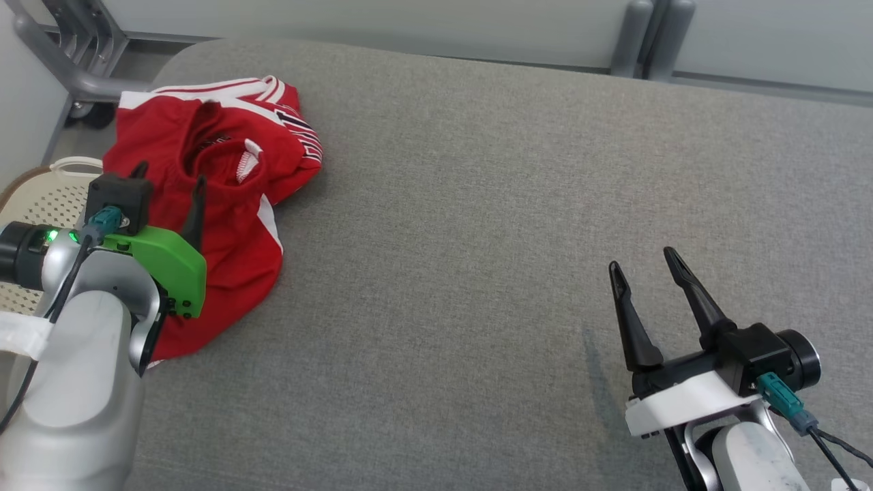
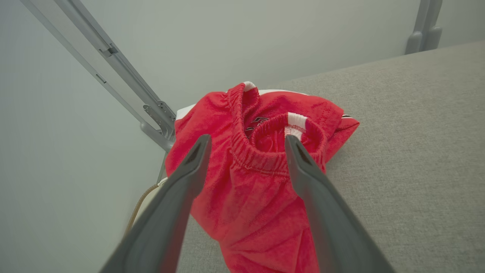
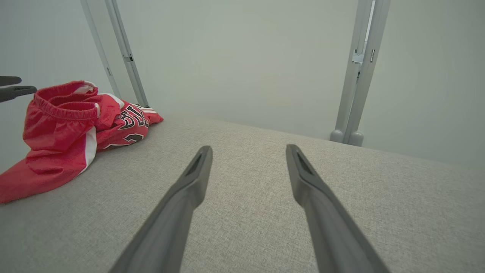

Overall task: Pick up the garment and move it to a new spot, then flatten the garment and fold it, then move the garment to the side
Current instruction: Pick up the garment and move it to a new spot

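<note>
**Red garment in a heap, pick-up not yet made**

The red garment (image 1: 225, 204), trimmed with white stripes and an elastic waistband, lies crumpled at the far left corner of the grey padded desk (image 1: 477, 239). Our left claw (image 1: 170, 174) is over it with its fingers spread wide. In the left wrist view the waistband sits between them. It grips nothing, and we cannot tell whether the tips touch cloth. Our right claw (image 1: 642, 259) is also open and empty, well apart over bare desk at the near right. We judge the task barely begun: lifting, moving, flattening, folding and setting aside all remain.
</note>
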Controlling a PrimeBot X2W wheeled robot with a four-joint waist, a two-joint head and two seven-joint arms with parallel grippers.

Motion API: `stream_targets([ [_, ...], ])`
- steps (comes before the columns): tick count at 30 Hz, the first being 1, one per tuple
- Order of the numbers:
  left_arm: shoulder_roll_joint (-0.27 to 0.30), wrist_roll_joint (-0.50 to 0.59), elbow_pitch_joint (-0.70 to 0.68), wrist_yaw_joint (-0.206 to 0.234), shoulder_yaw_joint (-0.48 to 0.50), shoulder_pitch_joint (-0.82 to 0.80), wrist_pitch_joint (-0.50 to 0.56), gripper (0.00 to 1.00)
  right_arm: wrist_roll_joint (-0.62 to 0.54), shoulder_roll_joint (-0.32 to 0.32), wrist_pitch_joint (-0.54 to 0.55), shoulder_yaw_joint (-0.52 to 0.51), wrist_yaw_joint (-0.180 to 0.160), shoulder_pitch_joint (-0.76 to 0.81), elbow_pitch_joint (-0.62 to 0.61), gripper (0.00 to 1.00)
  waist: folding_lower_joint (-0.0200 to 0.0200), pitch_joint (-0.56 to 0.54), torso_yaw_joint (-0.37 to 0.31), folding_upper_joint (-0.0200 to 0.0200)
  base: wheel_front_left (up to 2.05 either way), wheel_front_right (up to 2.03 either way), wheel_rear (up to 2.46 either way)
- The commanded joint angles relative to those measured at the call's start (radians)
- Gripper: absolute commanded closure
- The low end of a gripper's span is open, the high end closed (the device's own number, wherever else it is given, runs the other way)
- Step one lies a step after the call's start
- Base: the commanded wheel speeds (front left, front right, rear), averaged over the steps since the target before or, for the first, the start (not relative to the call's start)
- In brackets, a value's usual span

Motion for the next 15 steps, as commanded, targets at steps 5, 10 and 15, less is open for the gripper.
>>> stream_targets([
  [5, 0.021, -0.035, 0.117, 0.009, -0.005, -0.067, 0.003, 0.00, -0.031, -0.005, -0.003, 0.011, 0.000, -0.051, -0.012, 0.00, 0.0000, 0.098, -0.067, 0.0043, 0.00, 0.00, 0.00],
  [10, 0.034, -0.038, 0.203, 0.066, 0.018, -0.093, 0.023, 0.00, -0.037, -0.005, -0.003, 0.022, 0.000, -0.065, -0.008, 0.00, 0.0000, 0.118, -0.088, 0.0043, 0.00, 0.00, 0.00],
  [15, 0.036, -0.053, 0.249, 0.070, 0.024, -0.108, 0.038, 0.63, -0.036, -0.004, -0.003, 0.023, 0.000, -0.062, -0.006, 0.00, 0.0000, 0.121, -0.098, 0.0043, 0.00, 0.00, 0.00],
])
